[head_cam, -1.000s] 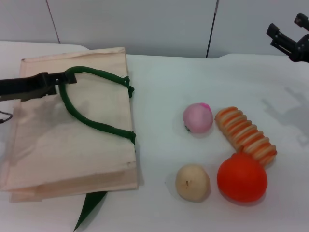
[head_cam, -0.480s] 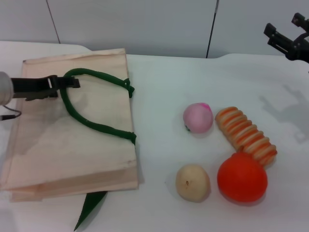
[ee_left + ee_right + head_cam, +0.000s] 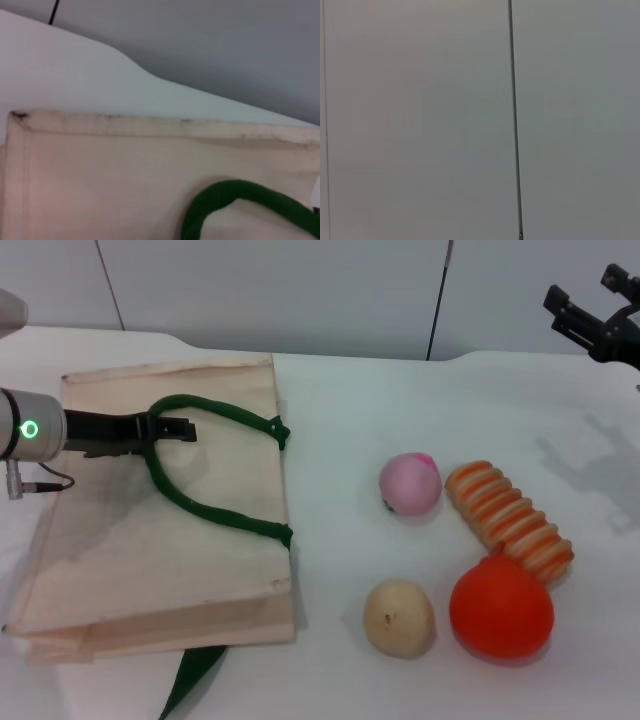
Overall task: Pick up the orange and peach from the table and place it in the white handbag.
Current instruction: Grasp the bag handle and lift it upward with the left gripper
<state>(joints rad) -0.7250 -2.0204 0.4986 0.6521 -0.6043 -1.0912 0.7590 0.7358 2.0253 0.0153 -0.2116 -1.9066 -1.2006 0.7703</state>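
The white handbag (image 3: 130,550) lies flat on the left of the table, with its green strap handle (image 3: 215,515) looped on top. My left gripper (image 3: 172,428) reaches in from the left and is open at the top of that handle loop. The left wrist view shows the handbag's cloth (image 3: 100,170) and the handle (image 3: 235,200). The peach (image 3: 410,483) sits mid-table. The orange (image 3: 500,610) sits at the front right. My right gripper (image 3: 588,292) hangs open and empty at the far right, high above the table.
A striped orange-and-cream ridged roll (image 3: 508,517) lies between the peach and the orange, touching the orange. A beige ball (image 3: 398,617) sits left of the orange. A second green strap (image 3: 195,680) sticks out under the handbag's front edge. The right wrist view shows only wall.
My left gripper has moved right, open at the green handle, and the handbag has slid and turned a little to the right. The fruits and right arm have barely moved.
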